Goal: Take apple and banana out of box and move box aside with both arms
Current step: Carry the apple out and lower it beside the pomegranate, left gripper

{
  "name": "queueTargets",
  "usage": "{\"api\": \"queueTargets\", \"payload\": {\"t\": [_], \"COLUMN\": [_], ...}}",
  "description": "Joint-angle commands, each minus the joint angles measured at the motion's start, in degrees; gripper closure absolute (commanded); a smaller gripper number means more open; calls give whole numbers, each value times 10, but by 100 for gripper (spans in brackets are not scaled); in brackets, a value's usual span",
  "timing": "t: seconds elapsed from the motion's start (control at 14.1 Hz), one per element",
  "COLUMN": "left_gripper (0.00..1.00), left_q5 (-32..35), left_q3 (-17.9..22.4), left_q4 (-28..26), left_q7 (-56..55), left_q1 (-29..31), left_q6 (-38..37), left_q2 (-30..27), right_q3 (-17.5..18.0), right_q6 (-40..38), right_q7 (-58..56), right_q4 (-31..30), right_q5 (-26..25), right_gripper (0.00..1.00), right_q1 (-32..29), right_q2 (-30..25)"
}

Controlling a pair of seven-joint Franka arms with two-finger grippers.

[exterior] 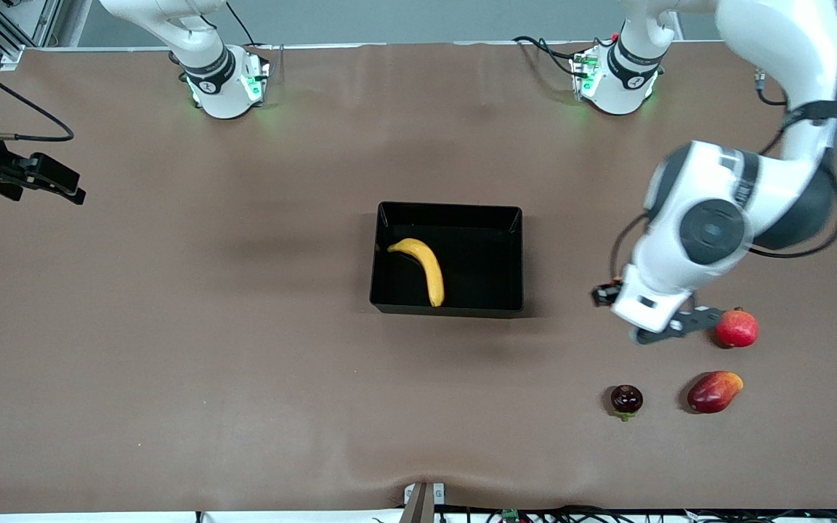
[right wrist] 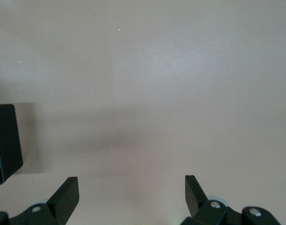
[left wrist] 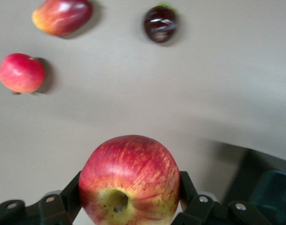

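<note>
1. Surface: a brown table [exterior: 171,327] with both arm bases along the edge farthest from the front camera.
2. Box [exterior: 495,218]: a shallow black tray at mid-table, its walls square to the table edges.
3. Banana [exterior: 422,267]: lay inside the box, in the half toward the right arm's end. Its long axis ran from a tip farther from the front camera down to a tip close to the nearer wall, with the curve bowing toward the left arm's end.
4. Apple [left wrist: 129,180]: red with yellow streaks, out of the box and pinched between the fingers of the left tool [left wrist: 129,199], stem dimple facing the wrist camera. In the front view the arm's wrist hid it.
5. Left tool, location: in the air over bare table between the box and the spare fruits, toward the left arm's end.
6. Right tool [right wrist: 131,190]: fingers spread wide with nothing between them, waiting over bare table toward the right arm's end, well apart from the box.
7. Other items: a round red fruit [exterior: 737,328], an oval red-orange mango [exterior: 713,391] and a small dark fruit [exterior: 626,400], all resting on the table.
8. Progress, as judged: apple lifted out but not yet set down; banana untouched; box not yet shifted by both arms.
</note>
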Motion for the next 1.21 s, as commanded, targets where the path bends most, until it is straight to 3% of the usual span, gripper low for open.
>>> {"api": "queueTargets", "payload": {"t": [0.0, 0.43, 1.0, 1.07, 1.14], "left_gripper": [100, 100, 100, 73, 37], "left_q5": [-7, 6, 121, 125, 131], "left_q3": [-7, -5, -5, -4, -5], "left_q4": [-51, -181, -259, -256, -255], "left_q7": [52, 99, 100, 100, 100], "left_q1": [57, 151, 197, 196, 194], "left_q6": [19, 173, 294, 294, 294], "left_q2": [0, 15, 46, 50, 50], "right_q3": [-2, -2, -2, -2, -2], "right_q6": [-6, -6, -4, -4, -4], "right_q7": [-1, -1, 1, 1, 1], "right_q4": [8, 8, 8, 9, 9], "right_q5": [-1, -1, -1, -1, -1], "right_gripper": [0, 0, 0, 0, 0], "right_q1": [4, 4, 10, 10, 10], "right_q2": [3, 4, 8, 8, 8]}}
